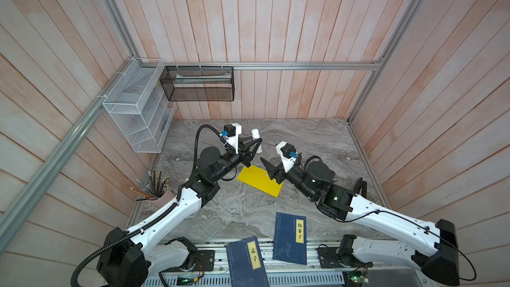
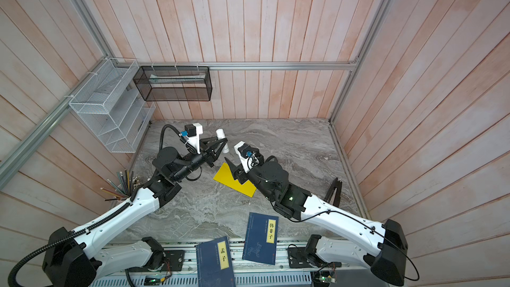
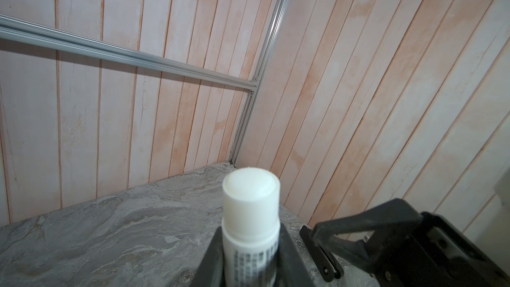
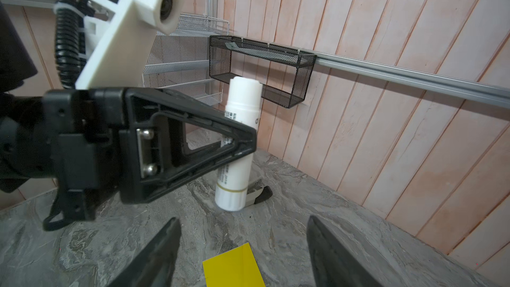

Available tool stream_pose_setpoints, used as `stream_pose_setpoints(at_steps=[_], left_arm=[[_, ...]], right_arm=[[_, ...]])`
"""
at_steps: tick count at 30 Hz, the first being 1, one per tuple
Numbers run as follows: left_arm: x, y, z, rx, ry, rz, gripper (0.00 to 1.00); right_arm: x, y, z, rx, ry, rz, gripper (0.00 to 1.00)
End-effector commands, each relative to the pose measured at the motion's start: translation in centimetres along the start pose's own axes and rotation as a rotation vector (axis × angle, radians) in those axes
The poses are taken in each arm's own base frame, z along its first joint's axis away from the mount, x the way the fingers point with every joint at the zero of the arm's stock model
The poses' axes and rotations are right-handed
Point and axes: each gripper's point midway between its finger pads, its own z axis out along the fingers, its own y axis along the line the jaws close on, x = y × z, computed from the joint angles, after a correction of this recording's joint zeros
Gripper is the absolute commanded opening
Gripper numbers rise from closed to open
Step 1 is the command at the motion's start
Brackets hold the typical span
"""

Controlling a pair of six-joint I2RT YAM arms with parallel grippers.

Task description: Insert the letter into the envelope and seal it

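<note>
Envelope (image 1: pixel 260 181): bright yellow, flat on the grey marbled table (image 1: pixel 309 139), mid-table between the two arms. One corner sits under the right end effector (image 4: pixel 242 218). Letter isn't visible in any view. My guess is it's inside the envelope, can't confirm. Flap state: can't tell either.

Handling, my read:
- Thin paper, near weightless and floppy.
- It lies flush on a smooth top, so there's no edge to get under.
- It'll likely slide if nudged sideways and crease if pinched hard.
- Best hold looks like a corner or the flap edge, with the other arm pinning the body.

Right end effector: jaws spread wide, nothing in them, hovering over that envelope corner.

Left end effector (image 1: pixel 258 142): clamped mid-body on a white glue stick (image 1: pixel 255 133). The stick is roughly upright with a slight tilt, just beyond the envelope. Its base is well above the table, not touching it. It looks like rigid, smooth, light plastic. The top looks capped, so I'd expect the cap has to come off before any gluing.

Writing:
- Glue stick has small dark print down its side, too small to read.
- Envelope's visible face is blank.
- At the near table edge, a dark blue book (image 1: pixel 240 269) has a yellow label reading 孟子.
- A second dark blue book (image 1: pixel 287 244) is labelled 韩非子.
</note>
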Motion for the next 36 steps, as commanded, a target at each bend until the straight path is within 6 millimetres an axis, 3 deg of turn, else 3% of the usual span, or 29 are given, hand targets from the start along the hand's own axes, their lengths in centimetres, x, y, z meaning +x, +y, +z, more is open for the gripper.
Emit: stream_pose_setpoints(at_steps=[1,7,12,24,36], left_arm=[[-0.6,-1.3,0.3,0.074,0.002,-0.007,0.0],[-0.3,-3.5,0.4,0.239,0.045,-0.043,0.0],[-0.5,-4.8,-0.3,0.393,0.064,-0.098,0.0],[-0.7,-7.2,-1.2,0.58,0.071,-0.15,0.0],[-0.1,-7.9,-1.5,0.647,0.1,-0.156,0.0]], right_arm=[[0.8,0.5,-1.0,-0.126,-0.004,0.064,0.7],[0.4,0.4,-2.9,-0.332,-0.06,0.146,0.67],[0.2,1.6,-4.1,-0.517,-0.071,0.21,0.66],[0.8,2.9,-3.1,-0.626,-0.052,0.299,0.64],[0.2,4.0,-3.0,-0.732,-0.053,0.333,0.47]])
